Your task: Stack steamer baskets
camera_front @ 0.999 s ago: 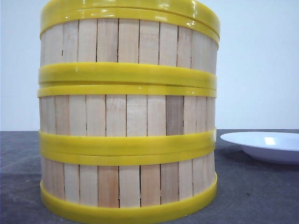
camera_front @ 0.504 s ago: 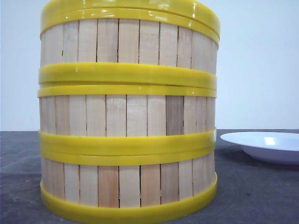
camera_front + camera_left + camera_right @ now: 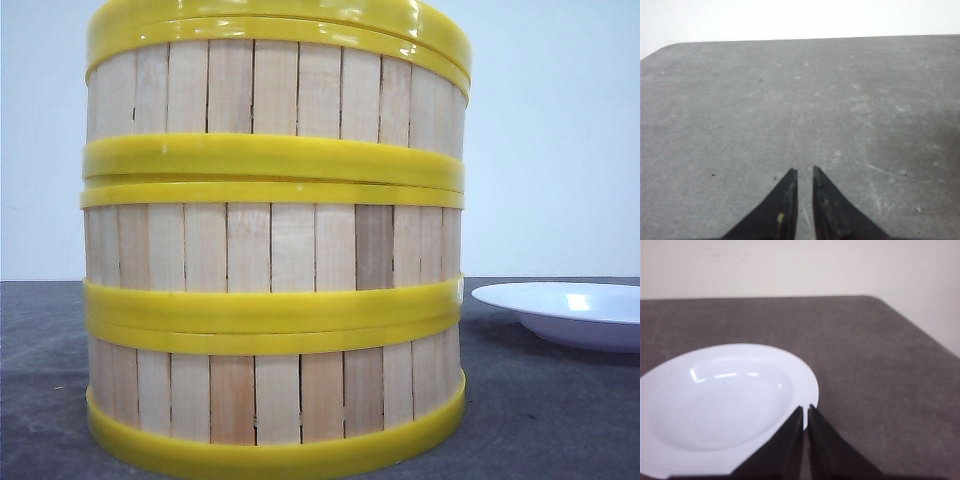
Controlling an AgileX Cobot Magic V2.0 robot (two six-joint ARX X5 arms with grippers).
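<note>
Three steamer baskets stand stacked close to the front camera: the bottom one (image 3: 275,395) on the table, the middle one (image 3: 270,245) on it, and the top one (image 3: 275,90) at the upper edge of the view. Their slatted walls and yellow rims line up. No gripper shows in the front view. In the left wrist view my left gripper (image 3: 805,170) is shut over bare table, holding nothing. My right gripper (image 3: 805,407) is shut too, its tips over the near rim of a white plate (image 3: 725,405), holding nothing.
The shallow white plate (image 3: 570,310) lies on the dark grey table (image 3: 540,420) to the right of the stack. The table's rounded far corner (image 3: 670,47) and its far edge (image 3: 875,297) show in the wrist views, against a pale wall.
</note>
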